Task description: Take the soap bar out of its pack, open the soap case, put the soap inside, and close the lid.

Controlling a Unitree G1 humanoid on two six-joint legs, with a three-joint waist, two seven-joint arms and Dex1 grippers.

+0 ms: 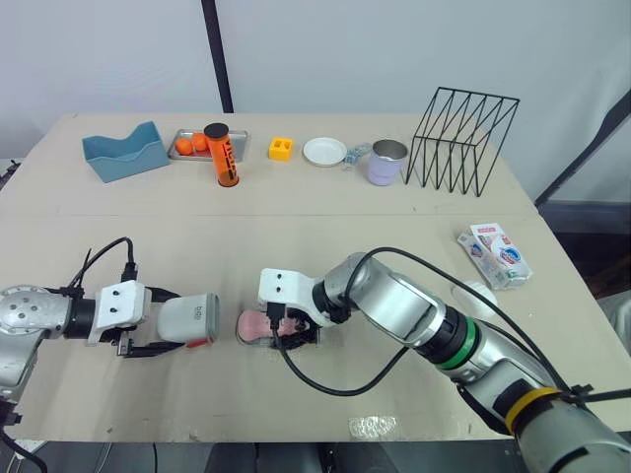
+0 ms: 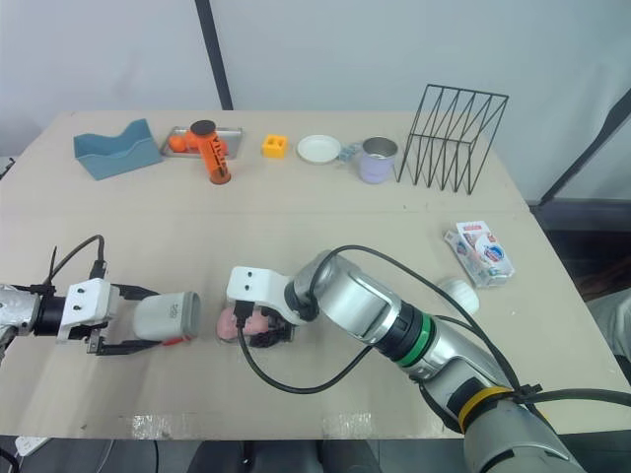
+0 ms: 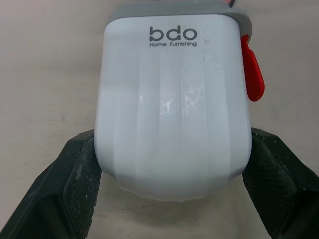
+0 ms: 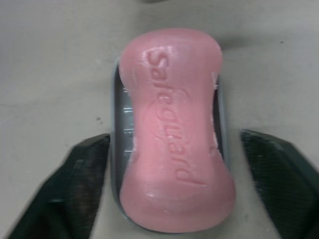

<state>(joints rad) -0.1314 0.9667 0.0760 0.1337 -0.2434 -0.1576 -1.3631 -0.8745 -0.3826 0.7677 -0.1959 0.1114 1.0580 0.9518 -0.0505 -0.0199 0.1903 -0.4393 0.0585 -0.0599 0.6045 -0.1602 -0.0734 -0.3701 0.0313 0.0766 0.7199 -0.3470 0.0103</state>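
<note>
Left eye view: you see the left gripper (image 1: 180,320) holding the lid (image 1: 189,317) near the front edge of the table (image 1: 325,212), the right gripper (image 1: 281,331) at the soap (image 1: 258,325) just beside it, and the pack (image 1: 496,253) well apart on the right. Left wrist view: both fingers (image 3: 75,189) press the lid's sides, so read this gripper as clamped on it. Right wrist view: the soap lies in the base (image 4: 115,124) with the fingers (image 4: 84,184) spread either side, so read this gripper as open.

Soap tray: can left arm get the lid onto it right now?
Probably not: the open right gripper straddles tray and soap, blocking it; the left gripper, shut on the lid, sits beside.
</note>
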